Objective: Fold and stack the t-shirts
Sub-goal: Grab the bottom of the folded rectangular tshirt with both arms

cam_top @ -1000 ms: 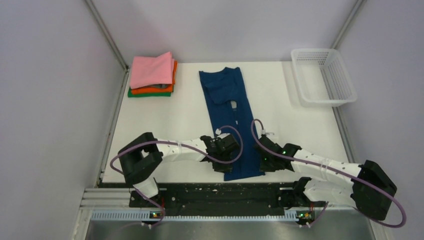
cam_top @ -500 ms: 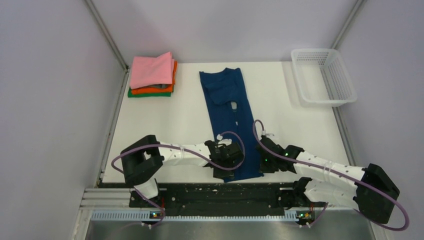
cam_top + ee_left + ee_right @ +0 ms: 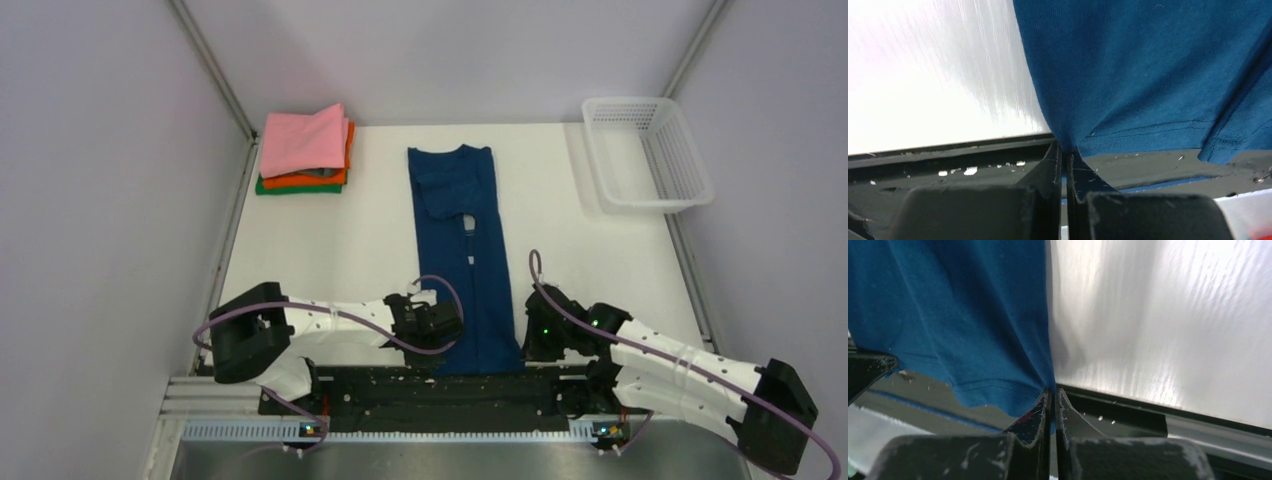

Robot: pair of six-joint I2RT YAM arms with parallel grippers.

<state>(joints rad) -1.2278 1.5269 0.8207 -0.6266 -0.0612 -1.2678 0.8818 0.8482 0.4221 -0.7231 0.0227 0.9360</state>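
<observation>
The left gripper has its fingers pressed together on the left corner of the navy shirt's hem. The right gripper pinches the right corner of the hem the same way. In both wrist views the cloth disappears into a hairline gap between the fingers.

This looks like a pull towards the arms to straighten the shirt before the lengthwise fold. To do the fold well, I would raise both corners together and at the same height. The hem should stay lightly stretched between them so that it does not sag in the middle. The corners should be carried straight along the shirt and set down square on the collar edge, without dragging the far half out of line.

The shirt lies flat on the table as a narrow strip, to the left of the basket. It sits between the basket and the folded pile of pink, orange and green shirts. Its long axis runs parallel to the basket's long side. The collar end is level with the basket and points away from the arms. The hem end is much nearer the arms than the basket, and it hangs just over the table's front edge.
</observation>
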